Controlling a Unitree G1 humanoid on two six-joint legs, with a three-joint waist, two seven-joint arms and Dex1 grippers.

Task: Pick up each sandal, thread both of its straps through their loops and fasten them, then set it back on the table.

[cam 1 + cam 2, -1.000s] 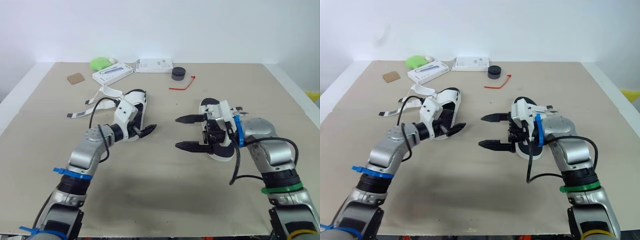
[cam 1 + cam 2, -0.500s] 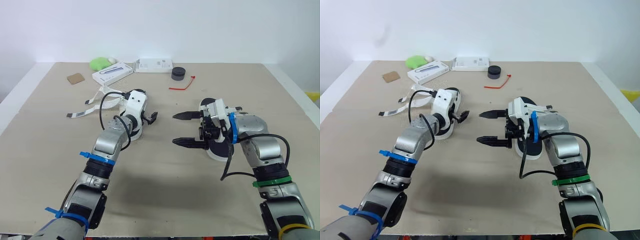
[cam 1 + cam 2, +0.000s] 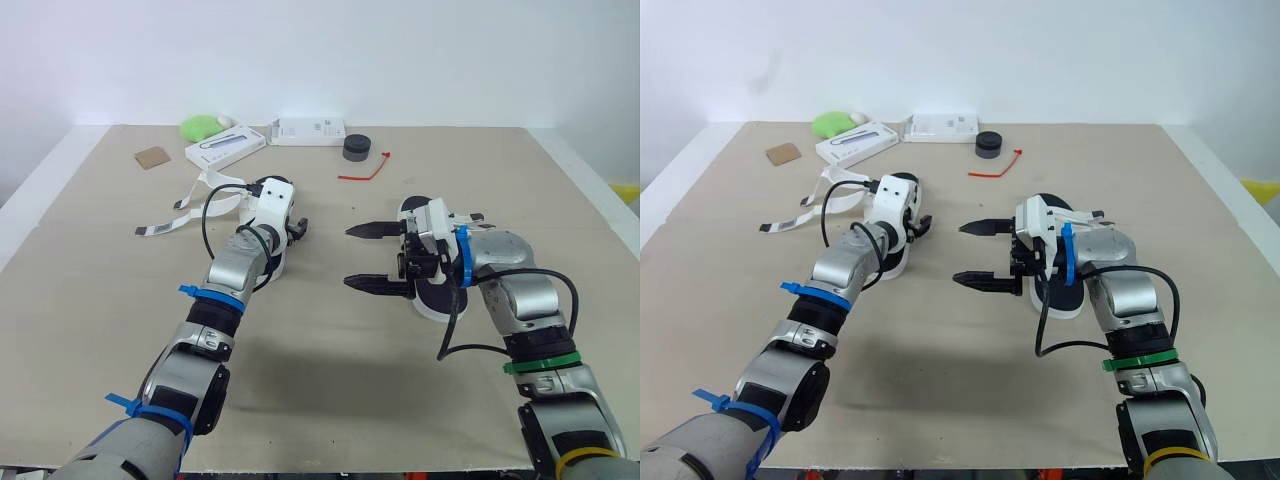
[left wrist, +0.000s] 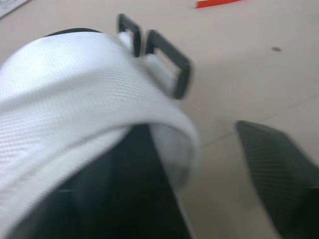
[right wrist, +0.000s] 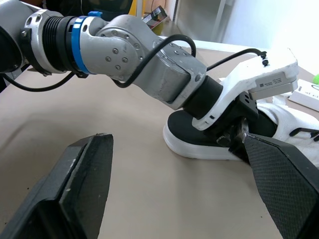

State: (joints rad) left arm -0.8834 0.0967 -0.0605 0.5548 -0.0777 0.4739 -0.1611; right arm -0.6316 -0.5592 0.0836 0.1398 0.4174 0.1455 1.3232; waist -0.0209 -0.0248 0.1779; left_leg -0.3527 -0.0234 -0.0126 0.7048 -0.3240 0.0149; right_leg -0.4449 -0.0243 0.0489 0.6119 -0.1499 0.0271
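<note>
At the bench's [image 3: 320, 380] middle, the right claw [image 3: 372, 257] is held open beside a sandal [image 3: 437, 302]; the left claw is open, but whether it is moving cannot be told.

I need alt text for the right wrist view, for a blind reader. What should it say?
The open right pincer faces the left pincer, which is at a white sandal lying on the tan table.
</note>
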